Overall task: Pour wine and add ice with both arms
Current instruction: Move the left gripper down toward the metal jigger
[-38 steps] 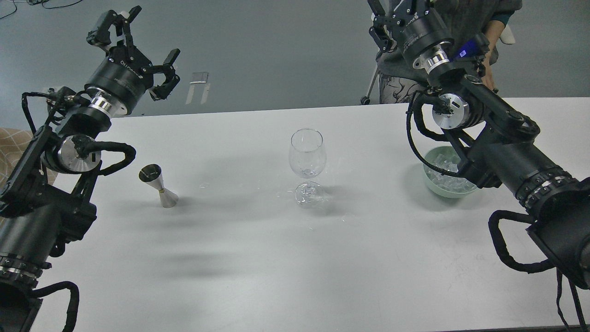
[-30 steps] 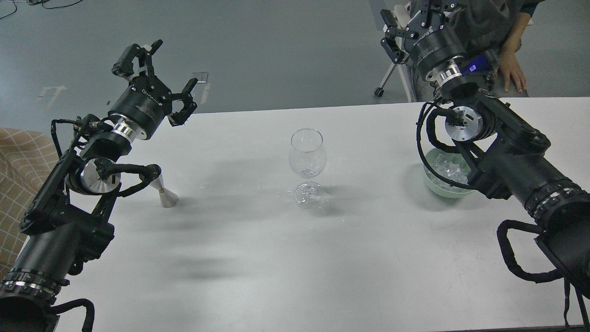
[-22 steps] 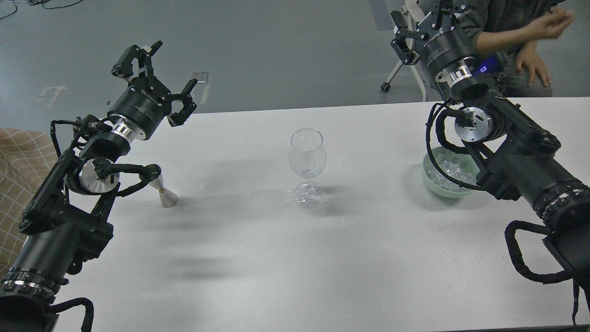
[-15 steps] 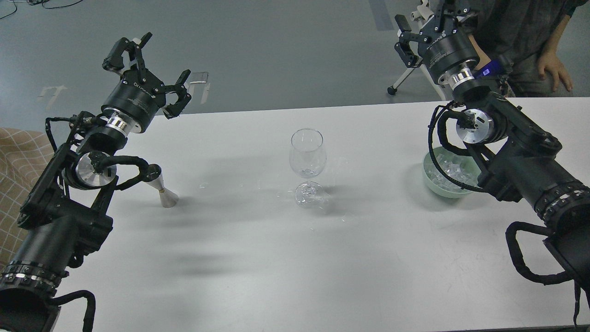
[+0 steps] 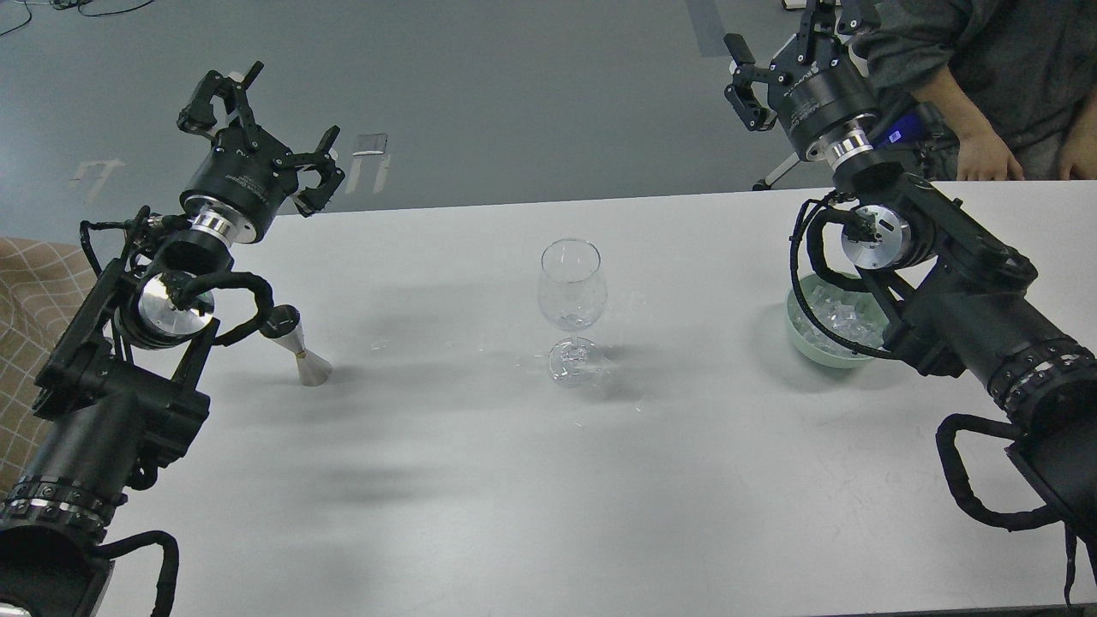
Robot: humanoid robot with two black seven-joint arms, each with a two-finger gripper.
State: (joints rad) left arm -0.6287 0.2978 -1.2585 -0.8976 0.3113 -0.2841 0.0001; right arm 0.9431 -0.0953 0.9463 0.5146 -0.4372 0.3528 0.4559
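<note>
both end effectors spread apart, left end effector (image 5: 257, 120), right end effector (image 5: 793, 43), ice (image 5: 836, 317)

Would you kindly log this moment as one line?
left gripper: open, raised, empty | right gripper: open, raised, empty | wine glass: upright, no wine | ice: in green bowl

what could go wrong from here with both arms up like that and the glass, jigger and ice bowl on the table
1. The left arm's elbow and cable loop sit right beside the metal jigger; swinging down could tip it.
2. The right arm overlaps the green bowl of ice in this view, so lowering the right hand could nudge it.
3. The wine glass is tall on a thin stem; a sideways approach by the left hand might topple it.
</note>
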